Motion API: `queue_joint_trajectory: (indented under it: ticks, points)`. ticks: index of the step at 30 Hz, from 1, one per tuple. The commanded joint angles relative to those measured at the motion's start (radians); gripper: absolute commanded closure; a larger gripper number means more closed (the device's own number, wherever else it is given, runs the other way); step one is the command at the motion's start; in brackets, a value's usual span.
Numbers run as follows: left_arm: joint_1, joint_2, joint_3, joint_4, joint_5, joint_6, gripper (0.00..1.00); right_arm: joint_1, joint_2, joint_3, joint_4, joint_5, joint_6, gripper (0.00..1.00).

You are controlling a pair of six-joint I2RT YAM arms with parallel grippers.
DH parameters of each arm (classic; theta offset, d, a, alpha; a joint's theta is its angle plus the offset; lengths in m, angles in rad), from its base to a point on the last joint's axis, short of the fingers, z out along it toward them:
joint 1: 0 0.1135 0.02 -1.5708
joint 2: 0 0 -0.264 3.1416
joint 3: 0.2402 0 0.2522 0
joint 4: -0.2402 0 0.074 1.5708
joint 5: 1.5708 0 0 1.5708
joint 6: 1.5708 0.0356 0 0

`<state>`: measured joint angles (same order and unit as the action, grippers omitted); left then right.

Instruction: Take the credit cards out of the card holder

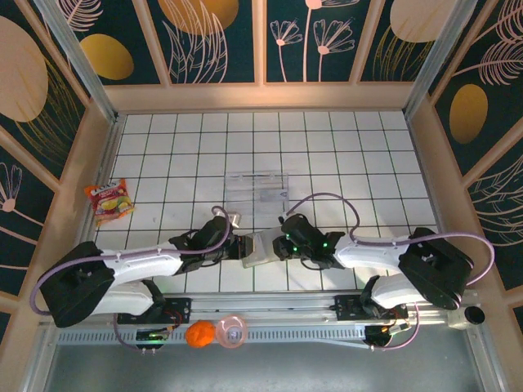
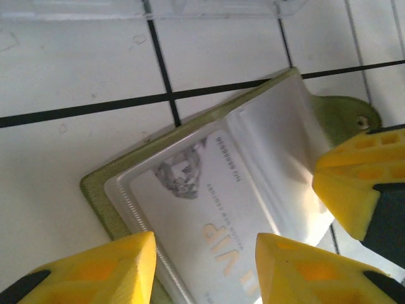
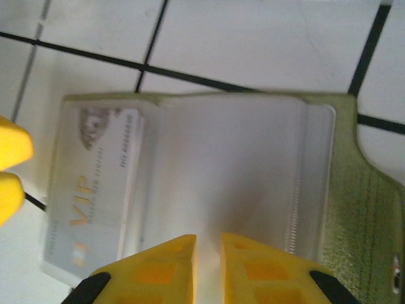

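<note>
Gold "VIP" legible on the pale credit card [image 2: 202, 215], smaller print too blurred to read. Tucked under a glossy clear sleeve inside the card holder [image 1: 260, 250], spread open and flat on the white, black-gridded tabletop [image 1: 368, 163] near its front edge, between both arms. Grainy olive rim, rounded corners. Left tool [image 2: 204, 244] released, yellow fingers [image 2: 114, 266] straddling the card. Right tool [image 3: 209, 244] narrowed to a slit over the sleeve; gripping or not, cannot tell. Bare tiles on either side, clear tray [image 1: 257, 186] near, farther back.

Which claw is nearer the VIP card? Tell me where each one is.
Left. The left claw straddles the card's end; the right claw is at the clear sleeve beside it.
</note>
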<state>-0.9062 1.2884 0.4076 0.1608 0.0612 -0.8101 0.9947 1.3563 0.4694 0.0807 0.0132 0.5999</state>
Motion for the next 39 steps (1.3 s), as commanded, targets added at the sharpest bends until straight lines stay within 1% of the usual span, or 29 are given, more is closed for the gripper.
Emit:
queue_joint_trajectory:
  ticks: [1, 6, 11, 14, 15, 18, 19, 20, 21, 23, 24, 27, 30, 33, 35, 39]
  points:
    - [0.026, 0.041, 0.0, 0.024, -0.014, 0.033, 0.55, 0.013, 0.01, -0.041, -0.008, 0.032, 0.089, 0.84]
    - [0.062, 0.101, 0.011, 0.054, -0.006, 0.062, 0.69, 0.098, 0.001, -0.053, -0.053, 0.113, 0.188, 0.84]
    - [0.074, 0.1, 0.027, 0.051, -0.012, 0.093, 0.69, 0.13, -0.014, -0.018, -0.096, 0.177, 0.217, 0.84]
    - [0.081, 0.099, 0.041, 0.039, -0.017, 0.107, 0.74, 0.14, -0.043, 0.011, -0.156, 0.232, 0.223, 0.81]
    - [0.083, 0.097, 0.044, 0.039, -0.017, 0.112, 0.74, 0.143, -0.06, 0.021, -0.179, 0.253, 0.221, 0.79]
    - [0.088, 0.072, 0.052, 0.032, -0.022, 0.127, 0.68, 0.142, -0.125, 0.039, -0.203, 0.271, 0.182, 0.73]
    - [0.089, 0.061, 0.054, 0.032, -0.018, 0.134, 0.65, 0.14, -0.145, 0.045, -0.198, 0.256, 0.153, 0.68]
    - [0.087, 0.051, 0.057, 0.03, -0.013, 0.14, 0.62, 0.125, -0.166, 0.05, -0.176, 0.206, 0.115, 0.62]
    - [0.087, 0.047, 0.062, 0.025, -0.005, 0.144, 0.6, 0.105, -0.175, 0.055, -0.155, 0.149, 0.087, 0.59]
    - [0.088, 0.05, 0.066, 0.014, 0.009, 0.141, 0.59, 0.05, -0.186, 0.054, -0.079, -0.005, 0.045, 0.52]
    - [0.088, 0.05, 0.064, 0.014, 0.016, 0.134, 0.59, 0.022, -0.181, 0.054, -0.044, -0.081, 0.036, 0.51]
    - [0.086, 0.042, 0.041, 0.023, 0.032, 0.104, 0.59, -0.03, -0.13, 0.075, 0.022, -0.211, 0.021, 0.5]
    - [0.086, 0.022, 0.013, 0.039, 0.053, 0.075, 0.58, -0.048, -0.05, 0.107, 0.057, -0.289, 0.012, 0.51]
    - [0.086, 0.01, -0.001, 0.015, 0.048, 0.055, 0.57, -0.058, 0.019, 0.127, 0.078, -0.325, 0.009, 0.53]
    - [0.086, -0.009, -0.021, 0.018, 0.047, 0.046, 0.54, -0.072, 0.055, 0.13, 0.081, -0.327, 0.015, 0.56]
    - [0.085, 0.009, -0.059, 0.105, 0.096, 0.014, 0.53, -0.094, 0.078, 0.116, 0.104, -0.334, 0.028, 0.59]
